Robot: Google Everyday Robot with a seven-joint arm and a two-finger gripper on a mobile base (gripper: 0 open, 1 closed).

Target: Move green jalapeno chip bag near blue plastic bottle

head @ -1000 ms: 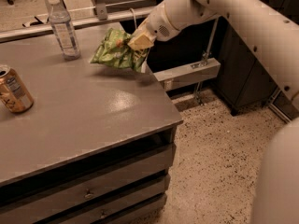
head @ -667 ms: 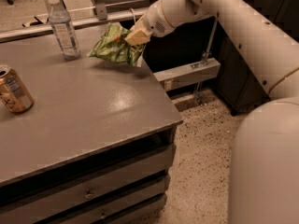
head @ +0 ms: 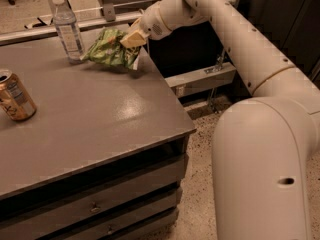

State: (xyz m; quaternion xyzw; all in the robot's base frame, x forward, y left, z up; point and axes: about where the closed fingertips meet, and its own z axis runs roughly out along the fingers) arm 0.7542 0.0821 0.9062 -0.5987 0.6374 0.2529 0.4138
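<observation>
The green jalapeno chip bag (head: 109,49) is crinkled and light green, at the far right part of the grey table (head: 95,119), just right of the blue plastic bottle (head: 67,29). The bottle is clear and ribbed with a white cap, and stands upright near the table's far edge. My gripper (head: 131,38) is shut on the bag's right end and holds it low, at or just above the table top. My white arm reaches in from the right.
A gold-brown drink can (head: 15,96) stands at the table's left edge. The table has drawers on its front. Right of the table the speckled floor (head: 200,204) drops away, with a low metal frame (head: 202,79) behind it.
My gripper has carried the bag left and farther back, closer to the bottle. The arm has swung further into the picture.
</observation>
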